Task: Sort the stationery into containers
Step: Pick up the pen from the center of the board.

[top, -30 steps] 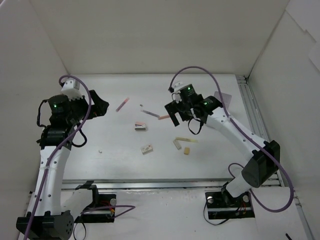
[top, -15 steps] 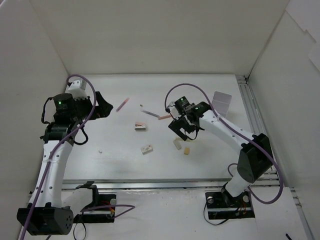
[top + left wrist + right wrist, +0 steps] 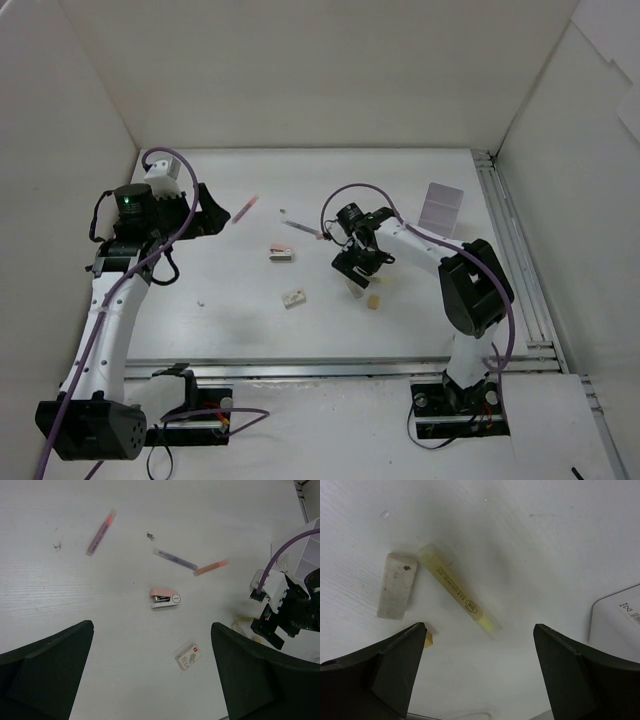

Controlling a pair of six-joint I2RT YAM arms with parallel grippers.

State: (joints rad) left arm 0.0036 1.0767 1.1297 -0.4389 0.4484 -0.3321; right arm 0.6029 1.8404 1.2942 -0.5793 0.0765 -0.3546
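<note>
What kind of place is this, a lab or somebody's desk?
Most likely a robot test booth: plain white walls box in a white table, two robot arms are bolted at its edge, and pens lie scattered.

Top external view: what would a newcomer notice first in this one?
The right gripper, open, hangs low over a yellow-green highlighter and a scuffed white eraser near the middle of the table. A pink highlighter and a pink mini stapler lie scattered further left. The white bin stands at the far right.
</note>
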